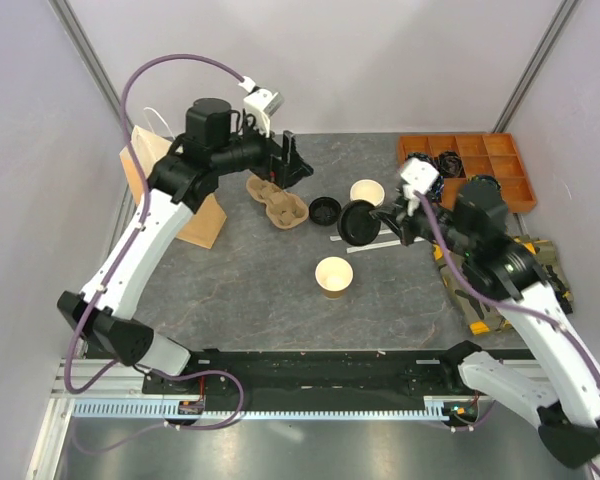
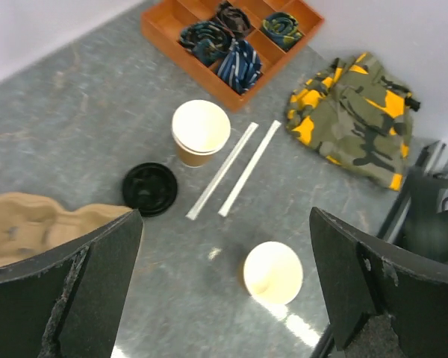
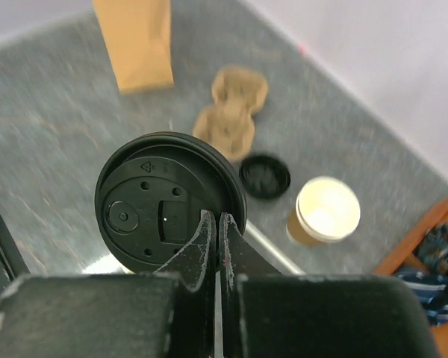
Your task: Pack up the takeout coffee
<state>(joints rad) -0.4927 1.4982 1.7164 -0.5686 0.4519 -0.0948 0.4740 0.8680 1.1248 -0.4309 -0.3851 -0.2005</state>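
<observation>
Two tan paper cups stand open on the table, one in the middle [image 1: 334,276] and one further back [image 1: 367,192]. One black lid [image 1: 325,211] lies flat beside the brown cup carrier [image 1: 277,200]. My right gripper [image 1: 385,222] is shut on the rim of a second black lid [image 1: 357,222] and holds it above the table; in the right wrist view that lid [image 3: 164,205] fills the space ahead of the gripper [image 3: 215,224]. My left gripper [image 1: 290,160] is open and empty above the carrier's far end. The left wrist view shows both cups [image 2: 200,130] [image 2: 272,272] and the loose lid [image 2: 149,189].
A tall tan paper bag [image 1: 170,185] stands at the back left. An orange compartment tray [image 1: 470,165] sits at the back right, a camouflage cloth [image 1: 540,270] at the right edge. Two white paper-wrapped sticks [image 2: 239,168] lie between the cups.
</observation>
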